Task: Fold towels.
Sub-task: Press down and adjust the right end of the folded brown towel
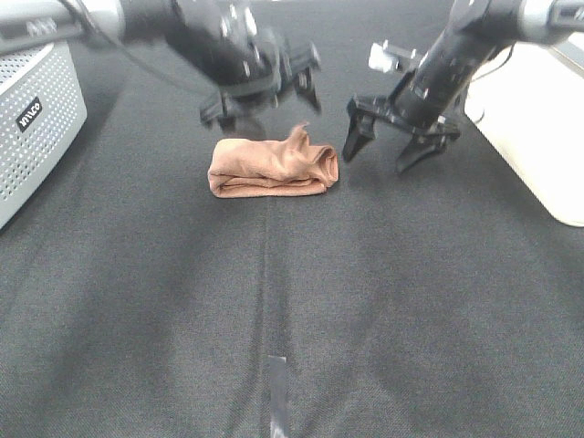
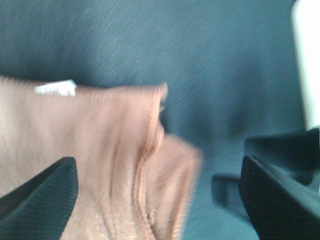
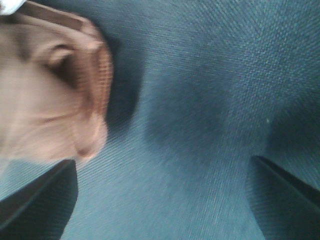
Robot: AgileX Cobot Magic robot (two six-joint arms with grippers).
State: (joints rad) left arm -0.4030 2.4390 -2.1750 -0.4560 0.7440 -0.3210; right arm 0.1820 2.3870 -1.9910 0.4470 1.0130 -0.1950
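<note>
A brown towel (image 1: pixel 272 165) lies folded in a small bundle on the black cloth, with one corner sticking up at its far right. My left gripper (image 1: pixel 265 96) hovers just behind it, open and empty. My right gripper (image 1: pixel 391 146) hovers just right of the towel, open and empty, fingers pointing down. The left wrist view shows the towel (image 2: pixel 110 160) with a white label (image 2: pixel 55 89), between my open fingers (image 2: pixel 35 200). The right wrist view shows the towel's edge (image 3: pixel 50 90) to one side of the open fingers (image 3: pixel 290 195).
A white perforated box (image 1: pixel 32 114) stands at the left edge. A white container (image 1: pixel 538 119) stands at the right edge. A strip of grey tape (image 1: pixel 277 394) lies on the cloth near the front.
</note>
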